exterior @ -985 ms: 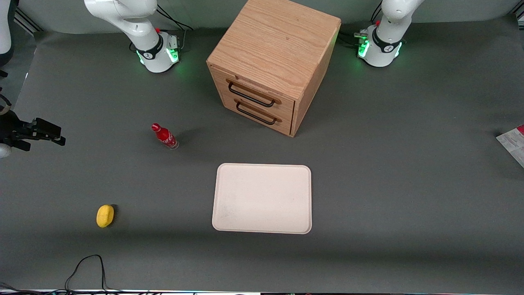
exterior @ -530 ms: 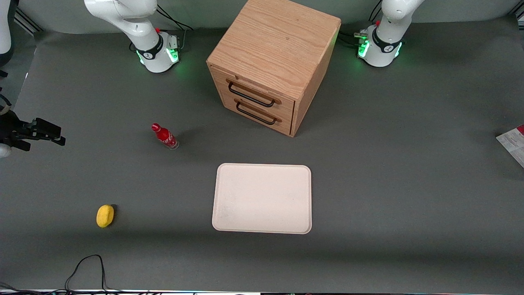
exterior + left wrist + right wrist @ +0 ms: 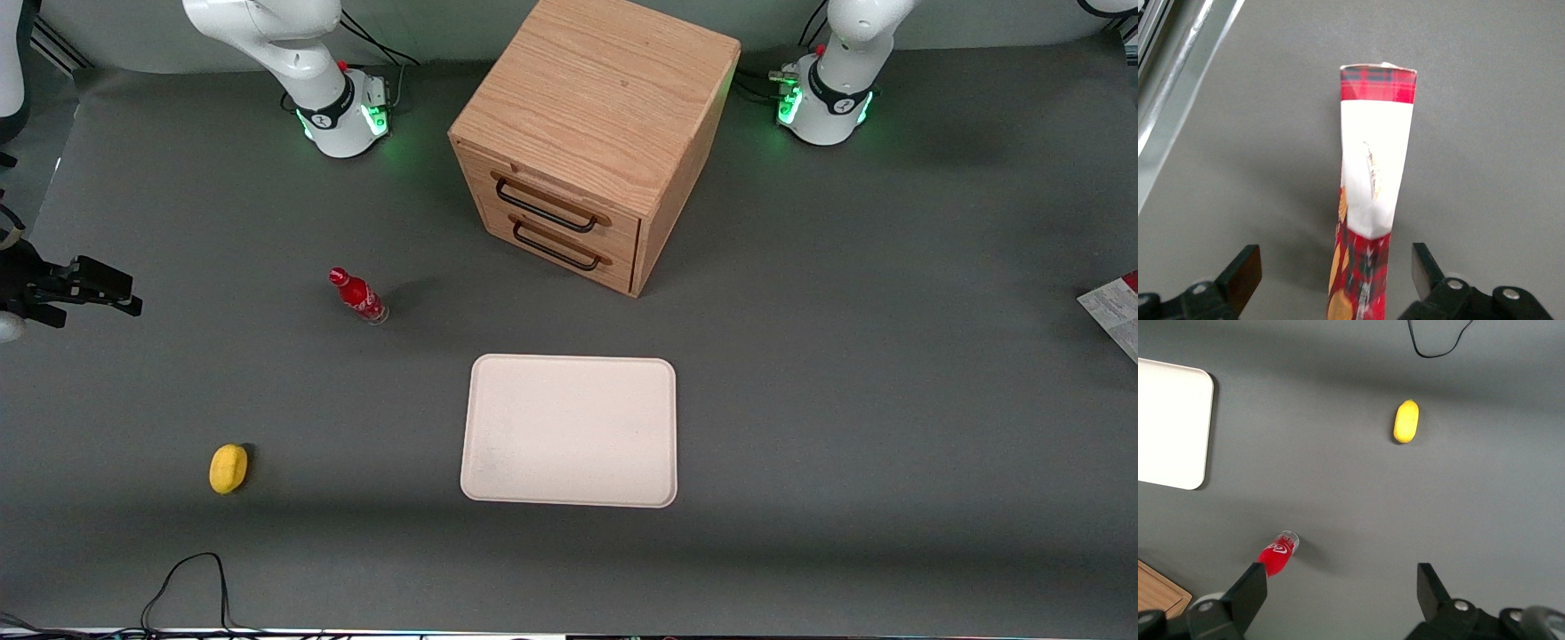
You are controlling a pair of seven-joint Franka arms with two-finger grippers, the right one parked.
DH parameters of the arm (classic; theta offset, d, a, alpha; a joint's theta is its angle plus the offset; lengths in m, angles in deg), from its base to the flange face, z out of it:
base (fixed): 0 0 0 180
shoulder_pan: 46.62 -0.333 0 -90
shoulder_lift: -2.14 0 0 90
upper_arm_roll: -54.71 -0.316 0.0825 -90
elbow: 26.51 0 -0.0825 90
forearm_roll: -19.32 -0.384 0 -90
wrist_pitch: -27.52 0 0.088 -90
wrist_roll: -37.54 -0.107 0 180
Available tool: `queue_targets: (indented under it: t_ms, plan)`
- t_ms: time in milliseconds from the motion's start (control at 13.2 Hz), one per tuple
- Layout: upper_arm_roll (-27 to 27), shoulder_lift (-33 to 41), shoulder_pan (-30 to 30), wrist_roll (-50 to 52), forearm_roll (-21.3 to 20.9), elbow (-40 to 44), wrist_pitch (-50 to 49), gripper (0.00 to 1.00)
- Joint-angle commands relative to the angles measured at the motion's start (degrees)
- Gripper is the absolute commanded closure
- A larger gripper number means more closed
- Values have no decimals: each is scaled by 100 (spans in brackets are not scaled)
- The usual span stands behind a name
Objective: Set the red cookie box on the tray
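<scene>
The red cookie box (image 3: 1375, 173) is a long thin box with red tartan ends, a white panel and an orange spot. It lies on the grey table below the open fingers of my left gripper (image 3: 1335, 261), and neither fingertip (image 3: 1245, 267) touches it. In the front view only a corner of the box (image 3: 1116, 311) shows, at the working arm's end of the table, and the gripper is out of that view. The cream-white tray (image 3: 569, 431) lies mid-table, nearer the front camera than the wooden cabinet.
A wooden drawer cabinet (image 3: 591, 133) stands farther from the camera than the tray. A small red bottle (image 3: 357, 295) and a yellow lemon-like object (image 3: 228, 468) lie toward the parked arm's end. A metal table edge (image 3: 1178, 73) runs beside the box.
The working arm's upper link has shifted slightly in the front view. Nothing on the table has moved.
</scene>
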Motion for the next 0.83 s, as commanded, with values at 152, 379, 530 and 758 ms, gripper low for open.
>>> queue_targets:
  t_ms: [152, 379, 530, 758]
  plan:
    - [-50, -44, 80, 106, 122, -47, 211, 0]
    - [-50, -44, 80, 106, 123, -47, 220, 0]
    - [-50, -53, 89, 202, 201, -65, 299, 20]
    - [-50, -53, 168, 317, 254, -91, 299, 78]
